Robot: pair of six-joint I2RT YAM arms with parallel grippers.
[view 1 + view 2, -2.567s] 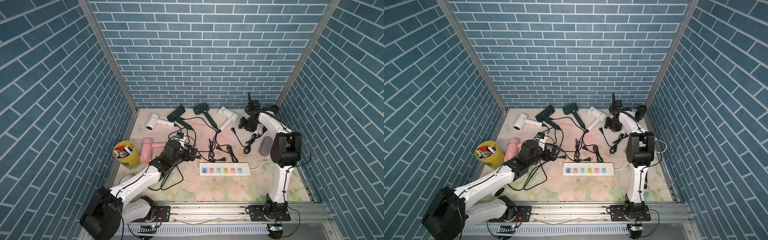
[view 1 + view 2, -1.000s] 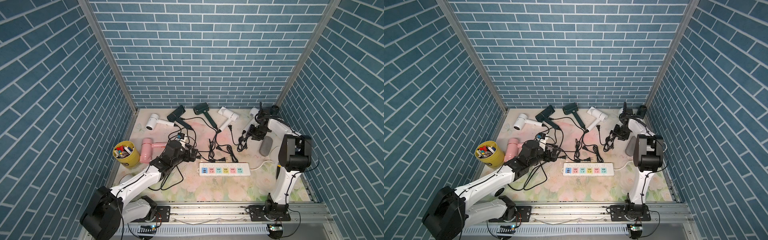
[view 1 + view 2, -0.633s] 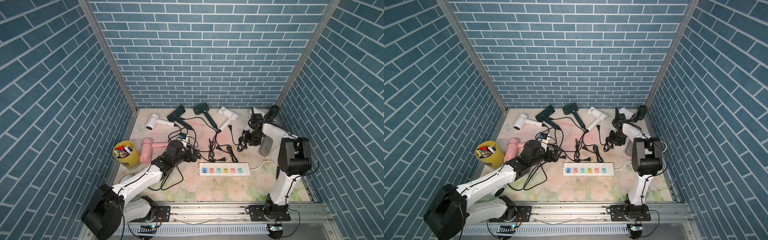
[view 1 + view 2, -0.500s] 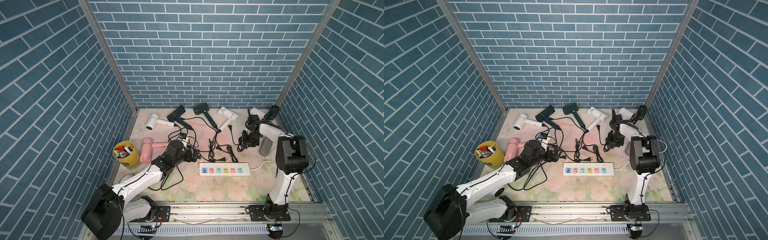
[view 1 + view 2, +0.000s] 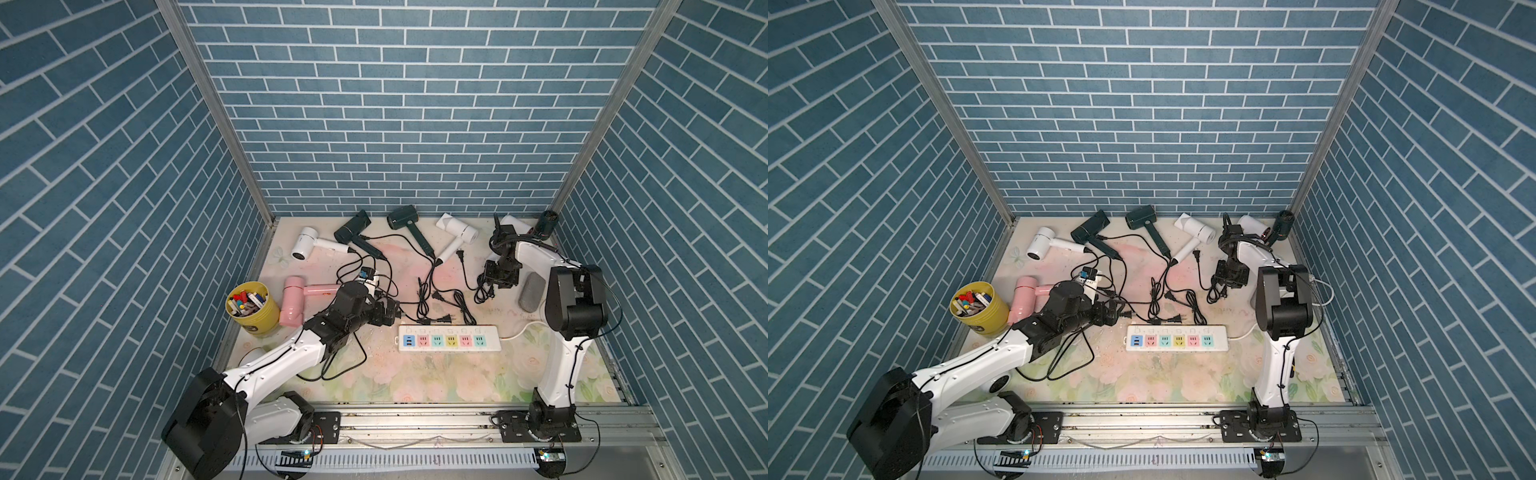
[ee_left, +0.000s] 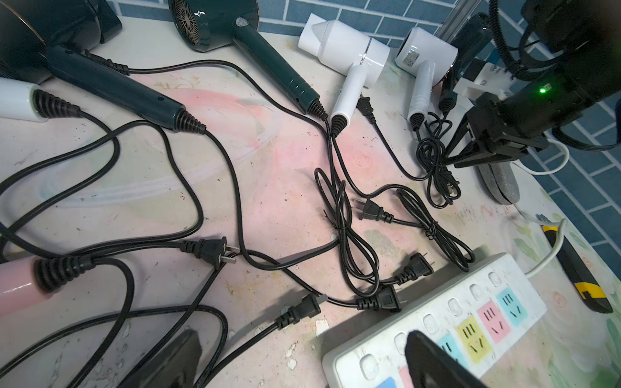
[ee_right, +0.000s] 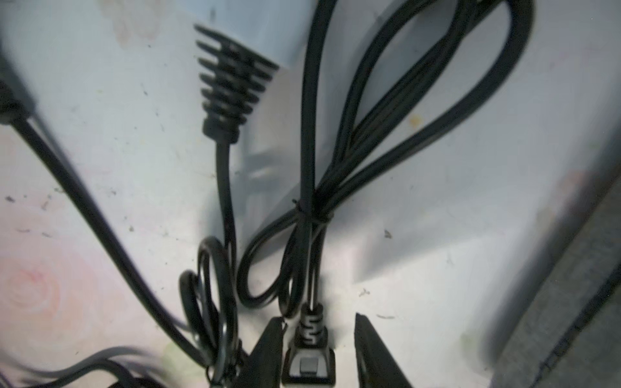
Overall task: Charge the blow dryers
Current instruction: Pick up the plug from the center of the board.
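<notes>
**Arm and gripper posture: both arms extended**

We find the left arm (image 5: 282,365) reaching low and forward from its base, its forearm close to level and its wrist aimed toward the centre. The left gripper (image 5: 386,312) has its jaws spread wide, and in the left wrist view its two fingers (image 6: 433,362) sit far apart. We find the right arm (image 5: 561,365) rising upright from its base, folding at the elbow, then reaching toward the far side. The right gripper (image 5: 500,282) points downward, and in the right wrist view its fingers (image 7: 268,349) stand partly apart with a clear gap between them.
</notes>
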